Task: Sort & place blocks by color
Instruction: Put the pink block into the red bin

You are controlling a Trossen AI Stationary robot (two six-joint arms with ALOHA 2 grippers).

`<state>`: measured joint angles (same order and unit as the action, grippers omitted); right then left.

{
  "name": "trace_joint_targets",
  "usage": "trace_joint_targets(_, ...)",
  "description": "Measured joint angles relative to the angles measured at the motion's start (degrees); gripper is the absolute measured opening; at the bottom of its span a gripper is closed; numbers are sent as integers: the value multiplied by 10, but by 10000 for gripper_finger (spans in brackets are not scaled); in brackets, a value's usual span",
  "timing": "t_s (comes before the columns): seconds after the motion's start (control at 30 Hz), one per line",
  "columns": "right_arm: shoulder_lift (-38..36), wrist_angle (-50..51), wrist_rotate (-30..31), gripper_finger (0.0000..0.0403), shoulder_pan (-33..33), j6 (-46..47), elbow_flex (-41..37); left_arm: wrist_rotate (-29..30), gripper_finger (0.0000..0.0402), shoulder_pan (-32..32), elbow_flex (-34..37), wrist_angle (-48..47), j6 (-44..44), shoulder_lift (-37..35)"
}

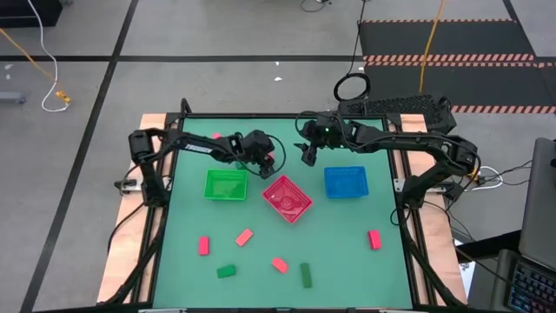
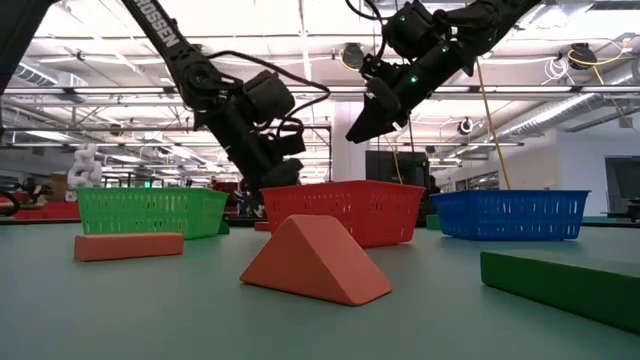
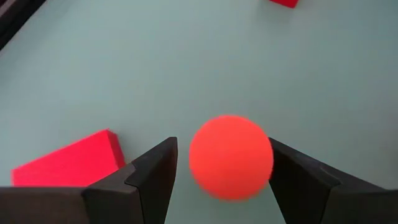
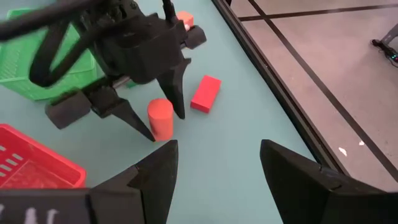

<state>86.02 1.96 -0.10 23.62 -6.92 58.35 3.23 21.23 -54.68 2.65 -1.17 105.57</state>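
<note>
My left gripper (image 1: pixel 268 160) is open and points down at the table's far middle, behind the red basket (image 1: pixel 287 197). A salmon-red cylinder block (image 4: pixel 160 119) stands upright on the table between its fingers; the left wrist view shows the cylinder's round top (image 3: pixel 231 157). A red bar (image 4: pixel 205 93) lies flat just beside it. My right gripper (image 1: pixel 308 155) hovers open above the table, close to the left one, and holds nothing. Several red, salmon and green blocks (image 1: pixel 244 236) lie on the near half of the table. My left gripper comes from above with one finger on each side of the upright cylinder (image 3: pixel 231 157). A gap shows at one finger (image 3: pixel 155 177). The other finger (image 3: pixel 292 177) stands right at the cylinder's side, and I cannot tell whether it touches. The cylinder's base is on the table.
A green basket (image 1: pixel 225 184), the red basket and a blue basket (image 1: pixel 346 182) stand in a row across the table's middle. A salmon wedge (image 2: pixel 315 262) and a green bar (image 2: pixel 560 285) lie near the low camera. Another red block (image 3: pixel 283 3) lies farther off.
</note>
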Motion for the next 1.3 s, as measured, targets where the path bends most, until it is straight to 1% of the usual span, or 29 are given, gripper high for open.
trace_joint_targets(0.17,0,0,0,222,0,0,0,27,234,0,0,16,-1,2)
trace_joint_targets(0.3,0,0,0,222,0,0,0,29,229,0,0,20,-5,2)
trace_joint_targets(0.37,0,0,0,222,0,-1,0,29,211,0,0,17,-7,2)
trace_joint_targets(0.4,0,0,0,222,0,-2,0,28,195,0,0,13,-8,2)
trace_joint_targets(0.5,0,0,0,222,0,-4,0,-2,128,5,0,4,-4,2)
trace_joint_targets(0.6,0,-2,0,222,0,-8,-1,-32,128,14,0,1,-5,-2)
trace_joint_targets(0.7,0,-5,0,222,0,-13,-1,-33,128,21,0,2,-7,-7)
trace_joint_targets(0.8,0,-5,0,222,0,-13,-1,-33,128,24,0,0,-9,-35)
trace_joint_targets(0.9,0,-4,0,222,0,-14,-1,-46,128,17,0,-17,-16,-88)
trace_joint_targets(1.0,0,-4,0,222,0,-18,-1,-69,128,-9,-1,-21,-25,-158)
trace_joint_targets(1.1,0,-2,0,222,0,-19,-1,-72,128,-62,-1,-21,-22,-208)
trace_joint_targets(1.2,0,-1,0,222,0,-20,-1,-70,128,-125,-1,-5,-19,-219)
trace_joint_targets(1.3,0,-4,0,222,0,-23,-1,-34,128,-176,-1,5,-26,-209)
